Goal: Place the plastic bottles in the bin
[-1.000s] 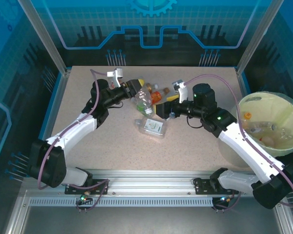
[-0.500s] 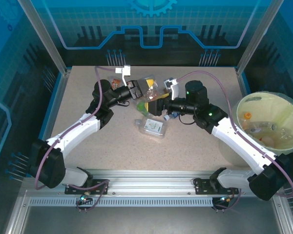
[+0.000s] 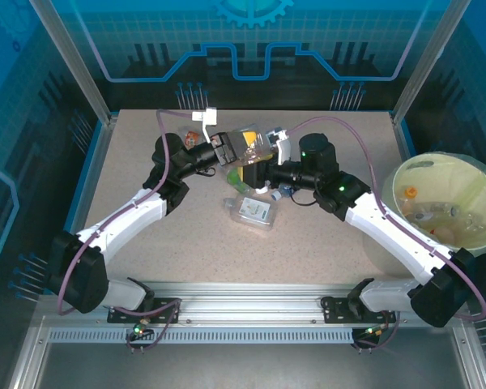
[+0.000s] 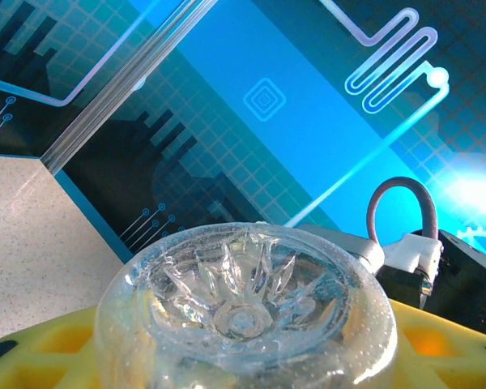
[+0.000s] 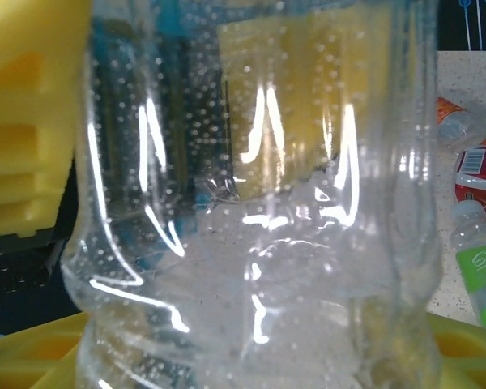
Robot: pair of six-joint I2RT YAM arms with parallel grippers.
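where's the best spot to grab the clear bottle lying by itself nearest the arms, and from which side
Probably by its mid-body, from straight above, fingers across the short width: the lone bottle lies flat on the table, apart from the others, with its broad side facing up.

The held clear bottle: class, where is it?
Top view: the clear bottle is over the far middle of the table, in the left gripper, right gripper alongside.

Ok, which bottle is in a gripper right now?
The clear bottle clamped in the left gripper, with the right gripper around it too. The flat bottle nearer the arms lies on the table.
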